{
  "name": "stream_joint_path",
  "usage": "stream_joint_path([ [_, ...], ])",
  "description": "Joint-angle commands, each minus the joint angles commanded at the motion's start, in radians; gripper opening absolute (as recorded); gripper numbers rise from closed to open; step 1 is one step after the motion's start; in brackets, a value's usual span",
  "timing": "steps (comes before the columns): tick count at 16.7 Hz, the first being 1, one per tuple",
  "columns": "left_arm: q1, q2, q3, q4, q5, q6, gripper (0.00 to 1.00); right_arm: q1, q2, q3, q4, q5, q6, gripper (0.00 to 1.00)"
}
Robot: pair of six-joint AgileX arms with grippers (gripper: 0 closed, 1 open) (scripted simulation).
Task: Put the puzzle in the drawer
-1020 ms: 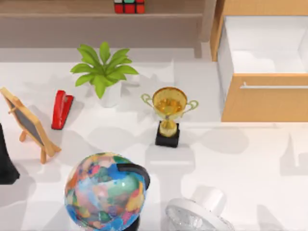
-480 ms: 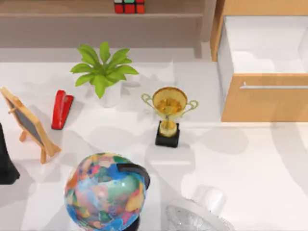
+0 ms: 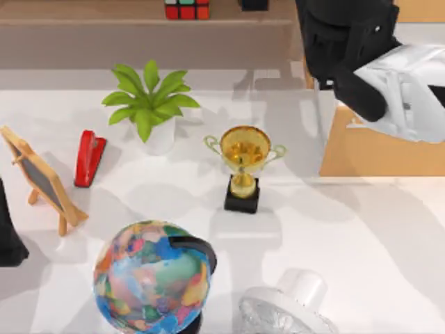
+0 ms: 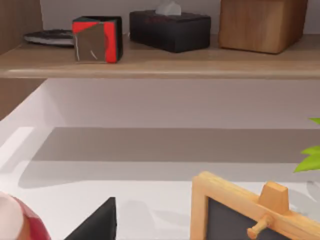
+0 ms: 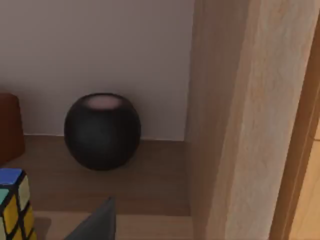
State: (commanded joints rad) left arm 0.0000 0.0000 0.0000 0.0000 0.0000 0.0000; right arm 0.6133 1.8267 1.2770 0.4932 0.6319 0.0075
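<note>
My right arm [image 3: 375, 62] reaches across the drawer [image 3: 379, 149] at the desk's right toward the shelf [image 3: 139, 31]; whether its fingers are wide or narrow cannot be told. The puzzle [image 3: 186, 9] sits on that shelf, left of a round black speaker [image 5: 102, 131].

A white desk [image 3: 361, 236] lay under soft light, dappled with grey shadows. A grey-brown wooden shelf [image 3: 83, 31] ran along its far edge, against a pale wall [image 4: 175, 100].

Black-and-white right arm [image 3: 389, 76]
</note>
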Motion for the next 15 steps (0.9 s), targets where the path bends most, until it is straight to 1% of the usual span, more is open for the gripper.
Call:
stream_joint_path([
  [4, 0.0, 0.0, 0.0, 0.0, 0.0, 0.0, 1.0, 0.115, 0.33, 0.245, 0.096, 0.117, 0.003, 1.0],
  [8, 0.0, 0.0, 0.0, 0.0, 0.0, 0.0, 1.0, 0.184, 0.547, 0.414, 0.166, 0.198, 0.006, 1.0],
  [11, 0.0, 0.0, 0.0, 0.0, 0.0, 0.0, 1.0, 0.204, 0.612, 0.468, 0.189, 0.223, 0.008, 1.0],
  [15, 0.0, 0.0, 0.0, 0.0, 0.0, 0.0, 1.0, 0.204, 0.612, 0.468, 0.189, 0.223, 0.008, 1.0],
])
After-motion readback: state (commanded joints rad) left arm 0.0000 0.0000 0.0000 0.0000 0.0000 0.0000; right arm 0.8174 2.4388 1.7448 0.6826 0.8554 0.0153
